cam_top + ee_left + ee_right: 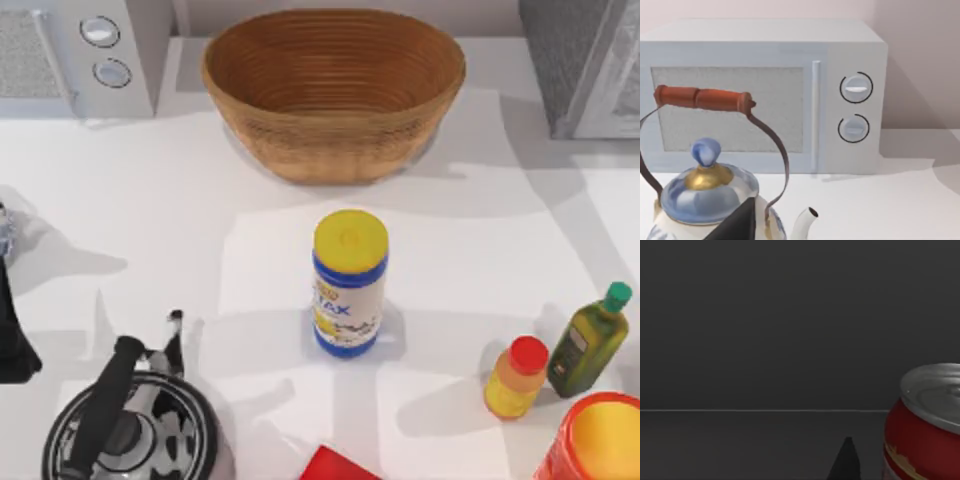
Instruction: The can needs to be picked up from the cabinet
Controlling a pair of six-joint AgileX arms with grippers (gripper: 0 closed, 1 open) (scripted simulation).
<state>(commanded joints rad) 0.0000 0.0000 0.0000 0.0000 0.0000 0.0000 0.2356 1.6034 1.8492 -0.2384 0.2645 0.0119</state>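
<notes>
A red can with a silver top stands inside the dark cabinet, on its floor, in the right wrist view. A black tip of my right gripper shows just beside the can, apart from it. In the top view the grey cabinet stands at the back right corner. My left arm is parked at the table's left edge. In the left wrist view, a black tip of my left gripper sits in front of a blue and white kettle.
A wicker basket stands at the back centre and a microwave at the back left. A blue canister with a yellow lid stands mid-table. A kettle is front left. Front right are a small orange bottle, a green bottle and an orange tub.
</notes>
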